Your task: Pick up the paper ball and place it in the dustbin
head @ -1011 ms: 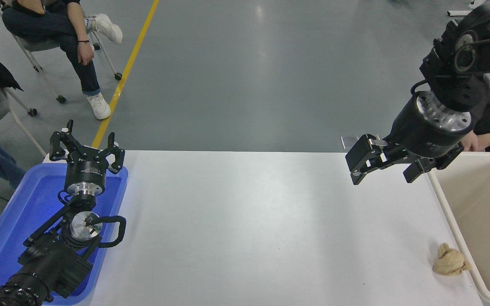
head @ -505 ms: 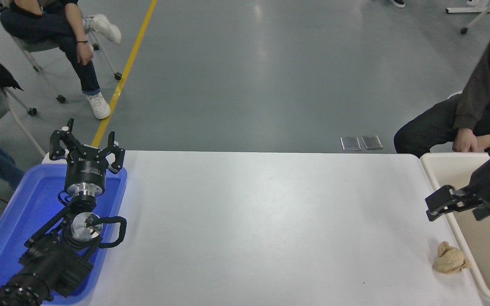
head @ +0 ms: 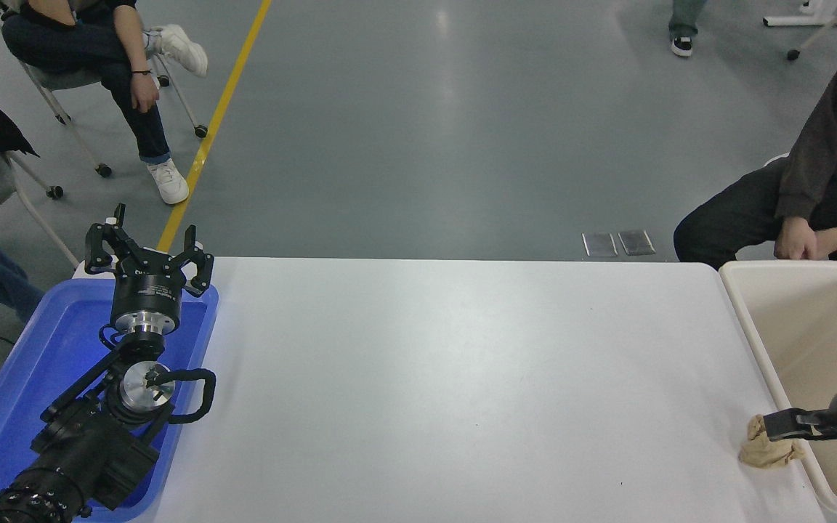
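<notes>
The paper ball (head: 763, 452), a tan crumpled wad, lies on the white table (head: 462, 378) at its near right, just left of the dustbin's rim. The dustbin (head: 767, 349) is a large cream bin standing against the table's right edge. My right gripper (head: 789, 427) comes in low from the right edge, across the dustbin's left rim, with its tip over the top of the paper ball. Most of it is cut off by the picture's edge. My left gripper (head: 148, 250) is parked open at the lower left, over the blue tray.
A shallow blue tray (head: 4, 407) lies at the table's left under the left arm. A seated person (head: 818, 196) is at the far right behind the dustbin, hands on knees. Other people sit at the far left.
My right arm has swung down and toward me, from high over the table's far right to low at the paper ball. The ball has not moved. The left arm is still.
</notes>
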